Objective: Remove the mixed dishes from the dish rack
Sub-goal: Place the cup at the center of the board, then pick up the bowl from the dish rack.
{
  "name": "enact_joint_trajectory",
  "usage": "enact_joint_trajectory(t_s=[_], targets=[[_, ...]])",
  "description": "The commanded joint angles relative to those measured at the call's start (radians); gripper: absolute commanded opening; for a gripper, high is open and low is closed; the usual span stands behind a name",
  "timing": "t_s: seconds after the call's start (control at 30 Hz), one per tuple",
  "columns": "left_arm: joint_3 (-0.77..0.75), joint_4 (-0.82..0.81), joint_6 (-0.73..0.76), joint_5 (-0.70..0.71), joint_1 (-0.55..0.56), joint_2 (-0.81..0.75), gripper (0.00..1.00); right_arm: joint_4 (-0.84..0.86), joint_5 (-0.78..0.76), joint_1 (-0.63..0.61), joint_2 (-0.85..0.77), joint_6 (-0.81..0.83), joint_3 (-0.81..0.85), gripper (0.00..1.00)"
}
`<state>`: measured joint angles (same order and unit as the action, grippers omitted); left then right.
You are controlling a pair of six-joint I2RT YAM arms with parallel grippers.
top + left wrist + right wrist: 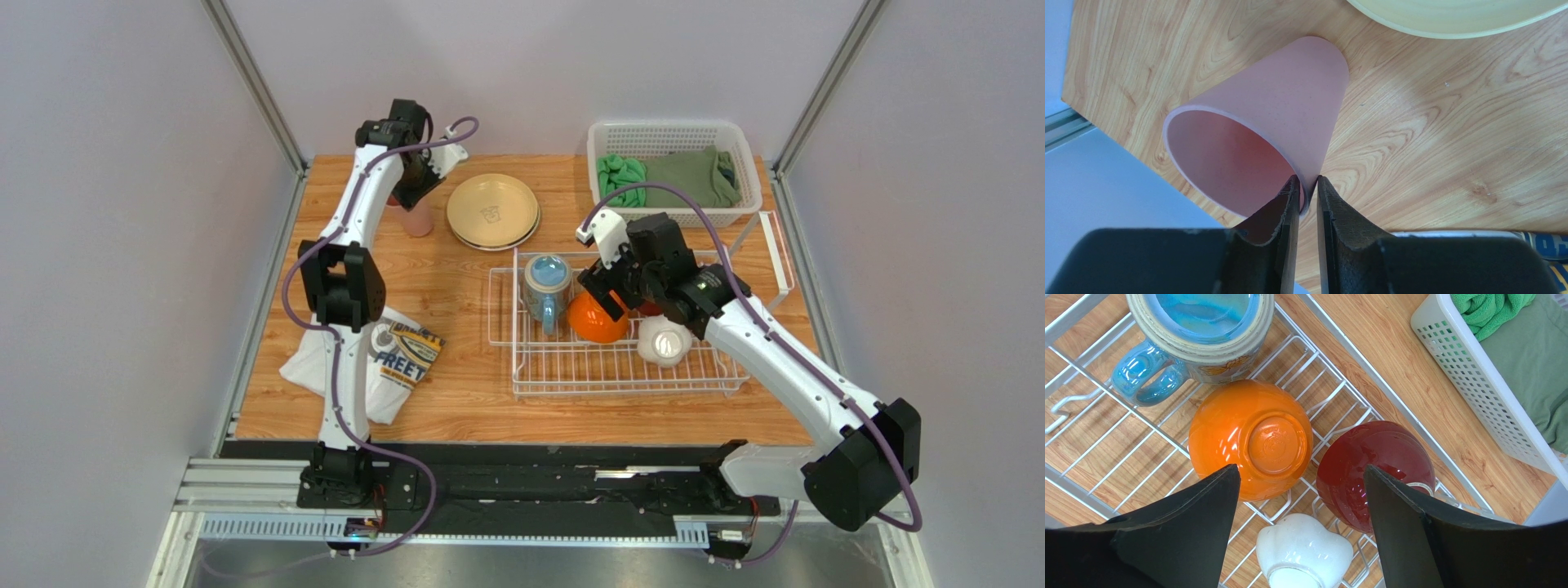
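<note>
- Four dishes are seen in the dish rack (pixel 613 382), right of centre on the table (pixel 454 300): a light-blue mug (pixel 1198 324), an orange bowl (pixel 1250 438) turned upside down, a dark red bowl (pixel 1376 465) and a small white bowl (pixel 1303 554).
- The pink cup (pixel 1254 122) has been set on the wood at the far left, just beside the tan plates (pixel 492 211) and near the table's edge.
- The left gripper (pixel 1308 196) is only narrowly parted astride the cup's rim, one finger inside and one outside. A sliver of gap is seen at the outer finger, so no firm hold is apparent.
- The right gripper (pixel 1301 471) is spread wide and holds nothing. It is poised over the rack, above the gap between the orange and red bowls.
- The cup could be tipped or dragged towards the edge if the left arm is withdrawn sideways with a finger inside the rim.
- Both bowls could be struck at once if the right fingers are lowered as placed. A glossy, rounded wall may also slip when pinched.
- The red bowl is largely hidden by the right arm in the top view. The plates cannot be counted, and contact at the inner finger cannot be judged.
</note>
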<state>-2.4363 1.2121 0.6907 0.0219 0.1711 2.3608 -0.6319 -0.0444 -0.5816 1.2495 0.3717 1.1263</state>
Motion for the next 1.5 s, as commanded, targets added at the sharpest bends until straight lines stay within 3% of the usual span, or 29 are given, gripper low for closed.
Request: enact_joint_trajectory(t_s=[0.0, 0.57, 0.67, 0.9, 1.2, 1.47], targets=[[0.003, 0.006, 0.023, 0.013, 0.008, -0.003, 0.25, 0.026, -0.014, -0.004, -0.005, 0.018, 0.000, 0.79], [0.020, -0.048, -0.046, 0.001, 0.033, -0.067, 0.51, 0.012, -0.025, -0.003, 0.008, 0.006, 0.009, 0.79], [0.034, -0.059, -0.072, -0.037, 0.033, -0.109, 0.66, -0.015, -0.014, -0.003, 0.018, 0.001, 0.015, 0.79], [0.045, -0.048, -0.112, -0.089, 0.033, -0.184, 0.82, -0.058, 0.064, -0.004, 0.002, -0.005, 0.004, 0.79], [0.131, -0.055, -0.163, -0.160, 0.033, -0.317, 0.87, -0.094, 0.196, -0.035, -0.041, 0.003, 0.015, 0.81], [0.358, -0.137, -0.249, -0.224, 0.033, -0.529, 0.87, -0.066, 0.262, -0.076, 0.010, -0.111, 0.095, 0.75]])
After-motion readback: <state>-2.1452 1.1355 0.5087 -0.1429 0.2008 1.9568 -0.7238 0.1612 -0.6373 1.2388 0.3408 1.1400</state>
